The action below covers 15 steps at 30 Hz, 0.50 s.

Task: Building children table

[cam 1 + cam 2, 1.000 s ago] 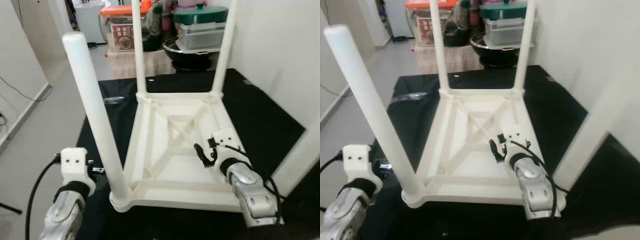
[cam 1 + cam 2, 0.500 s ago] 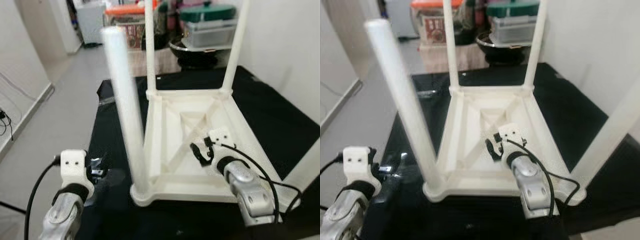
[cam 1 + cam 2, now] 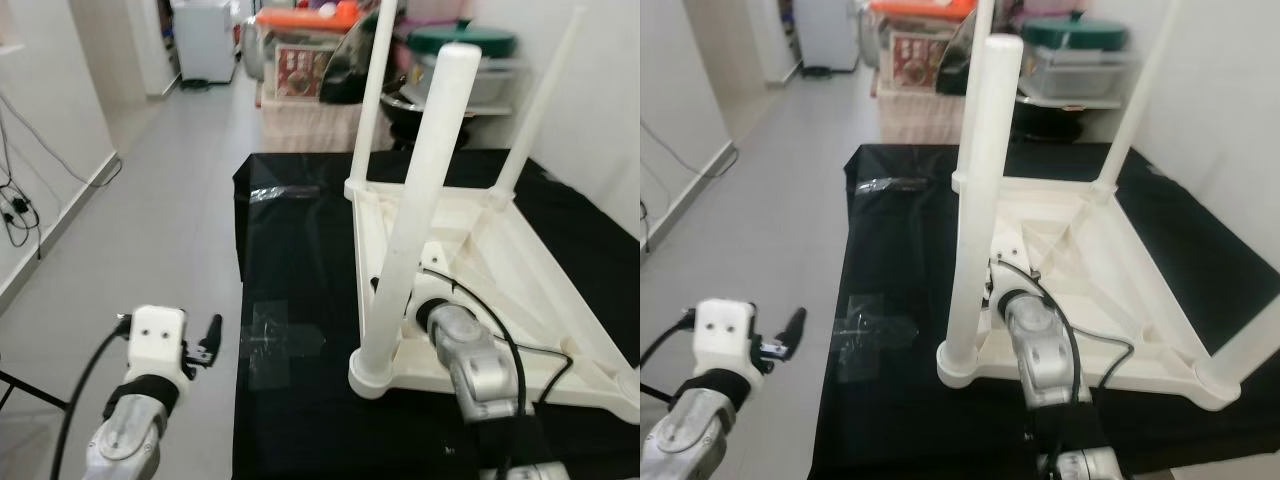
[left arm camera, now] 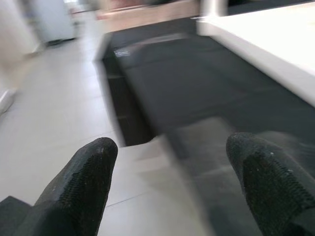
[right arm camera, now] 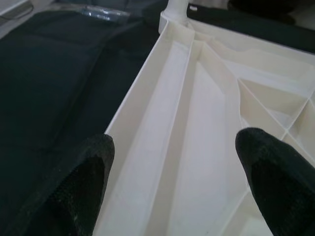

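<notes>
Compared with a moment ago the upturned table [image 3: 520,290] is seen further right, so the view is judged shifted; the right gripper [image 5: 172,162] is held open, empty, over its underside; the left gripper [image 4: 172,172], also open and empty, is kept over the floor.

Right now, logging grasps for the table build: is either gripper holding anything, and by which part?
Nothing is held. The right gripper is open over the upturned table; the left gripper is open beside the black surface.

The left end effector [image 3: 212,332] has swung off the black mat [image 3: 300,300].
</notes>
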Tool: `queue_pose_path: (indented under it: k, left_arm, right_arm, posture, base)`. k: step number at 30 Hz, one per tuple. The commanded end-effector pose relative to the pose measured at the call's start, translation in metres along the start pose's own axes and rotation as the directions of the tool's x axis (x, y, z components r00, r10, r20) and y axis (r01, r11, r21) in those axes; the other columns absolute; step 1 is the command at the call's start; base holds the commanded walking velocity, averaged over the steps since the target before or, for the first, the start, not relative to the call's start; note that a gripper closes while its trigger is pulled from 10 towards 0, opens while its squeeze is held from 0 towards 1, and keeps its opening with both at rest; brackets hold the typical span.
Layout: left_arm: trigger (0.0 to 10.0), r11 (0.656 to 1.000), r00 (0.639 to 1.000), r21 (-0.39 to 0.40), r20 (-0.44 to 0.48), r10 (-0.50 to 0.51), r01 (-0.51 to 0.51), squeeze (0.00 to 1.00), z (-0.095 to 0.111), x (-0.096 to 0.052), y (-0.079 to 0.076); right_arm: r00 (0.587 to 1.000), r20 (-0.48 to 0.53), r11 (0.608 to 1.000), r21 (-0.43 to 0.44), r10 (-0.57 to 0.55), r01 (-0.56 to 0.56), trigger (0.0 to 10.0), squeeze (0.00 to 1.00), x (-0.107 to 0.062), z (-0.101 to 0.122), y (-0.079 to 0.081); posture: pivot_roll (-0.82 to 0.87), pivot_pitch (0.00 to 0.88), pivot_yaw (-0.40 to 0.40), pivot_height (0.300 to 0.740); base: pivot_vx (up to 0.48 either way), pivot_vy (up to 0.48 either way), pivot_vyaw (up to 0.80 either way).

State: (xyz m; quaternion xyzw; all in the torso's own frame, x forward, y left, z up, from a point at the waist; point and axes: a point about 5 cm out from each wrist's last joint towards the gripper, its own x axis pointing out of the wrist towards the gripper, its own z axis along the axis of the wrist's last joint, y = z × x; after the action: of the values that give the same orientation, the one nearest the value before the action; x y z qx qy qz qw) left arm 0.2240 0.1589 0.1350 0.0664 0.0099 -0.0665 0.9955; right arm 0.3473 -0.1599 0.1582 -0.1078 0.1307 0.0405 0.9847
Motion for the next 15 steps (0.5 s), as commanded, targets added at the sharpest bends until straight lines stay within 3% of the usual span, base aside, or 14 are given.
queue_pose_path:
  k: [1,6,15]
  left_arm:
    - [10.0,0.998,0.998,0.051,0.029,-0.049,0.047,0.0,0.006,-0.002,-0.007]
    - [10.0,0.993,0.995,0.089,0.044,-0.085,0.081,0.0,0.011,-0.006,-0.014]
    - [10.0,0.989,0.994,0.105,0.03,-0.106,0.102,0.0,0.013,-0.02,-0.024]
  right_arm:
    - [0.998,-0.066,1.0,0.021,-0.017,0.019,10.0,0.0,0.005,-0.008,-0.003]
    - [0.995,-0.092,0.999,0.019,-0.045,0.047,10.0,0.0,0.017,0.0,-0.007]
    - [0.988,-0.108,0.993,0.029,-0.114,0.118,10.0,0.0,0.031,0.02,-0.034]
  posture:
    - [-0.03,0.055,-0.033,0.74]
    - [-0.02,0.075,-0.048,0.74]
    - [0.0,0.129,-0.068,0.74]
  base:
    - [0.0,0.0,0.0]
    - [0.0,0.0,0.0]
    - [0.0,0.0,0.0]
